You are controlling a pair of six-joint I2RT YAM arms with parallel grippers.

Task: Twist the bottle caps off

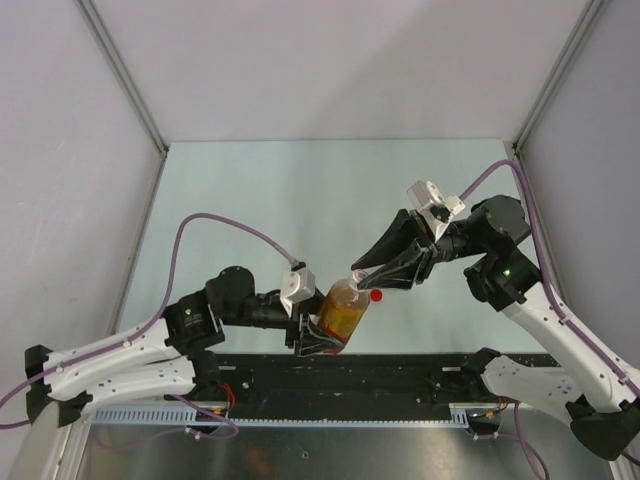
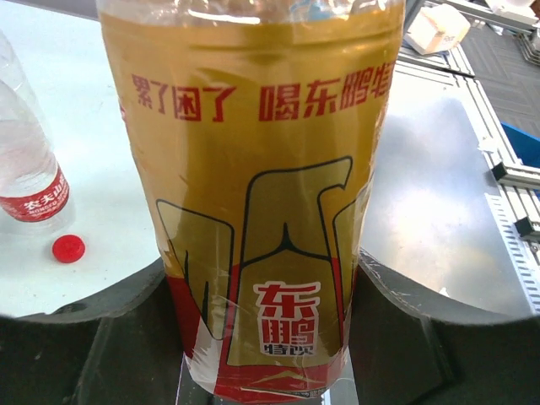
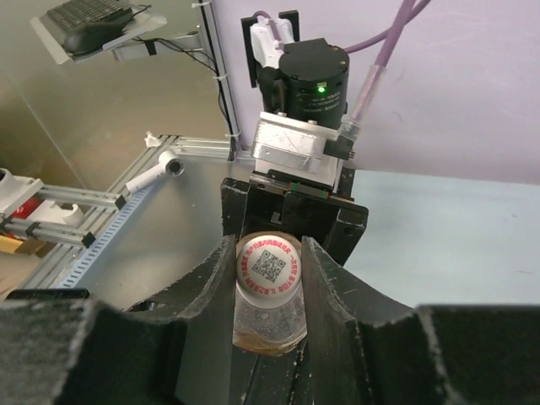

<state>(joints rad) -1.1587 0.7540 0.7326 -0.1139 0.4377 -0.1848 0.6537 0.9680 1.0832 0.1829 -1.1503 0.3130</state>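
The bottle with amber liquid and a yellow-and-red label [image 1: 343,308] is tilted above the table's near edge. My left gripper [image 1: 318,338] is shut on its lower body; it fills the left wrist view [image 2: 261,211], with the jaws [image 2: 263,283] on both sides. My right gripper [image 1: 368,277] is shut on its white cap [image 3: 268,266], which bears a printed code. A loose bright red cap [image 1: 376,295] lies on the table, also in the left wrist view [image 2: 68,248], beside a clear bottle with a red-and-white label [image 2: 29,181]. The clear bottle is at the left edge of that view.
A black rail [image 1: 420,375] runs along the near table edge under the held bottle. White walls and metal frame posts [image 1: 125,85] close in the pale green table [image 1: 300,190] on three sides.
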